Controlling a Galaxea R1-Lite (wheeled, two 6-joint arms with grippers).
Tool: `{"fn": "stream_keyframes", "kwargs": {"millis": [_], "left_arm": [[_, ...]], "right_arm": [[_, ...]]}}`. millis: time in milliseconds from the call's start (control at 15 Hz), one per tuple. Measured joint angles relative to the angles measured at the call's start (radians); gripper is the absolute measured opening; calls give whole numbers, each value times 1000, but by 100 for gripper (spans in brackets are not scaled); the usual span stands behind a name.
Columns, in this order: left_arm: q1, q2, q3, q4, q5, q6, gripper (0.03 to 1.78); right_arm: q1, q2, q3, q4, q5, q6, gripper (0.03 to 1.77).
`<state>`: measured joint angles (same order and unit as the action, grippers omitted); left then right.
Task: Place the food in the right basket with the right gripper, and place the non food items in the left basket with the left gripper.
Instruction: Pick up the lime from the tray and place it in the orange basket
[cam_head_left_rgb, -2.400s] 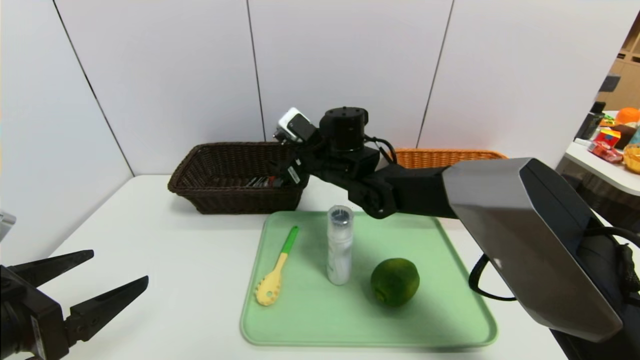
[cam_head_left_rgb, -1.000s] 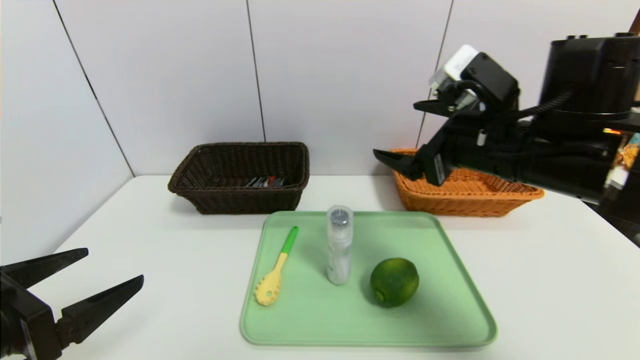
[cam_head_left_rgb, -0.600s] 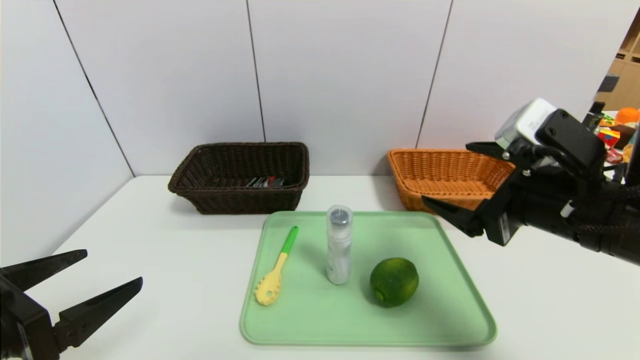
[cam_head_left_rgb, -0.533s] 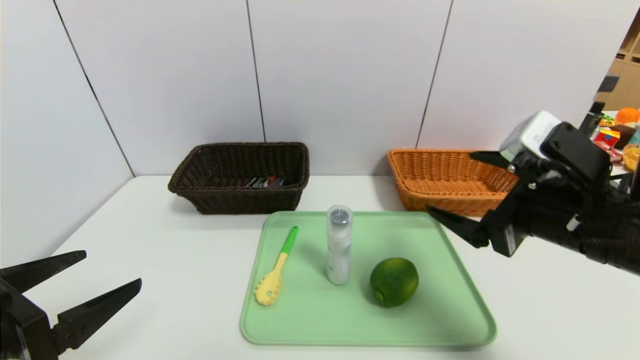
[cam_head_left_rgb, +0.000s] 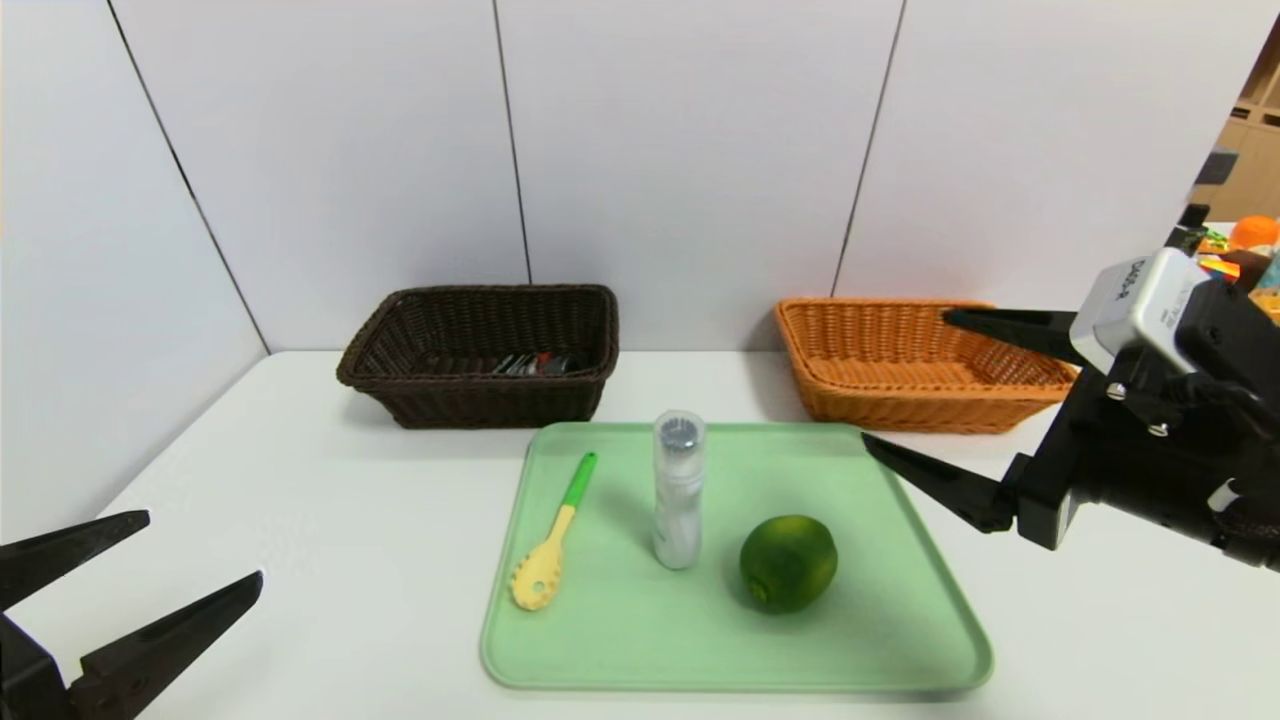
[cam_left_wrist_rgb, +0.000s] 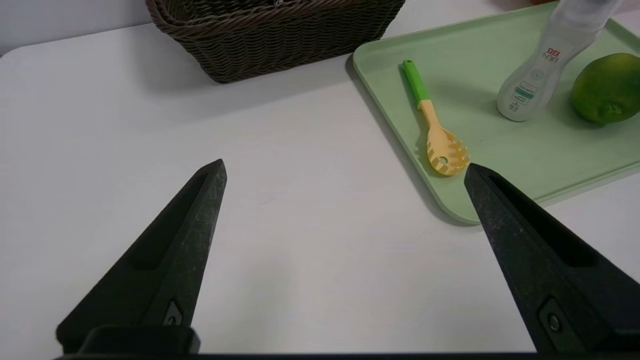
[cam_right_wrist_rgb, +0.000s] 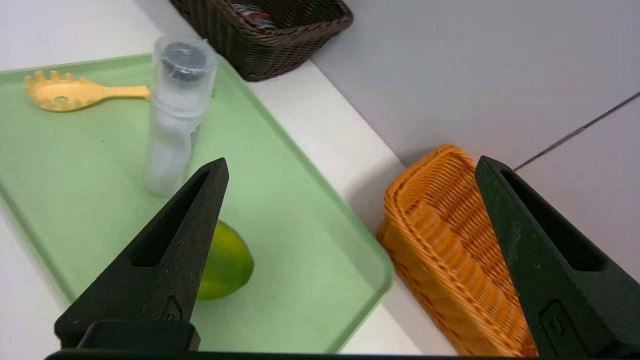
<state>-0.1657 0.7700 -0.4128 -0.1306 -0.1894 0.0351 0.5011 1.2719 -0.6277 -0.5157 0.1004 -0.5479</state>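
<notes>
A green lime (cam_head_left_rgb: 788, 563), an upright white bottle (cam_head_left_rgb: 679, 490) and a yellow pasta spoon with a green handle (cam_head_left_rgb: 550, 540) rest on a pale green tray (cam_head_left_rgb: 900, 640). Behind the tray stand a dark brown basket (cam_head_left_rgb: 480, 355) on the left and an orange basket (cam_head_left_rgb: 910, 365) on the right. My right gripper (cam_head_left_rgb: 905, 376) hangs open and empty between the tray's far right corner and the orange basket. The lime (cam_right_wrist_rgb: 227, 265) lies beside one of its fingers. My left gripper (cam_head_left_rgb: 205, 546) is open and empty over bare table, left of the tray; the spoon (cam_left_wrist_rgb: 432, 125) lies ahead of it.
Dark items (cam_head_left_rgb: 530, 363) lie inside the brown basket. The wall rises directly behind both baskets. A second table with colourful clutter (cam_head_left_rgb: 1235, 280) stands at the far right. The white table runs from the left of the tray to its left edge.
My right arm swung from above the brown basket across to the right and up, ending beside the tray's right corner. The left gripper barely moved. Both stayed open.
</notes>
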Motion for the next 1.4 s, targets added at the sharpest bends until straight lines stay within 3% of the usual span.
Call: {"fn": "stream_keyframes", "kwargs": {"millis": [200,267,467,533,600,867,1133,1400], "left_arm": [[0,-13,1,0,1,0,169],[0,-15,1,0,0,0,169],[0,-17,-2,0,-3,18,169],[0,-18,-2,0,-2,19,169],[1,-20,0,0,0,19,169],[1,-27,8,0,0,21,169],[2,-33,14,0,1,21,169],[2,-35,16,0,0,21,169]], "right_arm": [[13,1,-24,-5,-121,13,169],[15,2,-35,-2,-110,28,169],[2,3,-83,45,37,35,169],[1,6,-99,87,36,28,169],[3,8,-113,124,14,5,169],[-13,15,-181,283,35,-124,169],[-11,-4,-212,478,-64,-269,169],[-4,-33,-210,547,-62,-434,169]]}}
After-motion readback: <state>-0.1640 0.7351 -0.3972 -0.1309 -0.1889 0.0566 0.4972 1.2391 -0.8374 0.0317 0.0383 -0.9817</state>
